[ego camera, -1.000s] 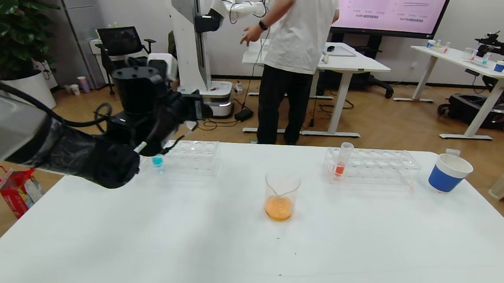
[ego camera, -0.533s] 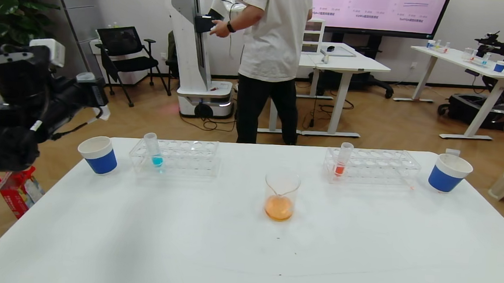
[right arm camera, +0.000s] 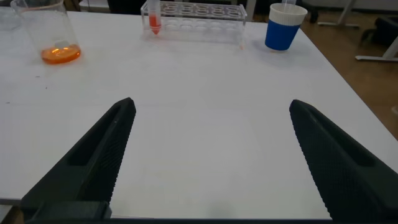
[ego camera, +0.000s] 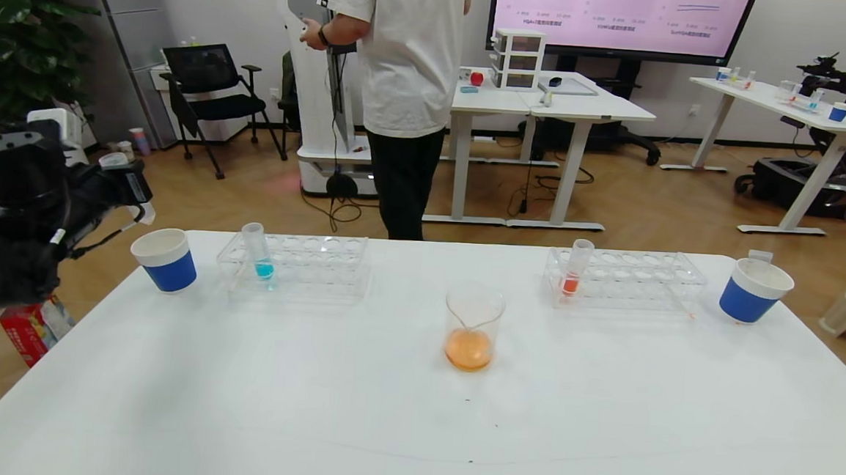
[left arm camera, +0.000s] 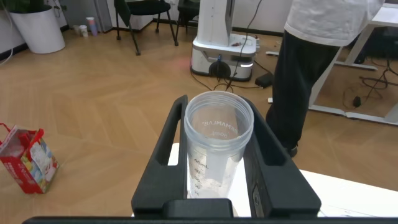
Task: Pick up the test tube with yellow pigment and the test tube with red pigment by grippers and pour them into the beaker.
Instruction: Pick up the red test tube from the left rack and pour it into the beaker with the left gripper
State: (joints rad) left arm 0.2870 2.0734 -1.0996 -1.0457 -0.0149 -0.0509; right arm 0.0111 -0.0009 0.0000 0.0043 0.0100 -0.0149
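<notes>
Since a second ago the left gripper (ego camera: 126, 188) has swung away from above the left rack (ego camera: 296, 263) and now hangs off the table's (ego camera: 353, 417) left edge, beyond the left paper cup (ego camera: 164, 258); the person (ego camera: 396, 82) behind the table has also stepped to the left. The left gripper's jaws are clamped on a clear, nearly empty test tube (left arm camera: 214, 146), held upright between the two black fingers (left arm camera: 166, 149); no coloured liquid shows in it, so whether it is the yellow one cannot be told.

Taking the beaker (ego camera: 472, 327) as the landmark: it stands at mid-table with orange liquid in its bottom. The left rack lies to its left and farther back, with a tube of turquoise-blue liquid (ego camera: 258, 252) at that rack's left end. The right rack (ego camera: 626, 279) lies to the beaker's right and farther back, and the test tube with red pigment (ego camera: 575, 267) stands upright in that rack's end nearest the beaker. The right paper cup (ego camera: 752, 290) sits farther right still.

The right gripper (right arm camera: 211, 149) hovers low over the table on the near side of the beaker, to its right, its fingers spread wide and holding nothing.
</notes>
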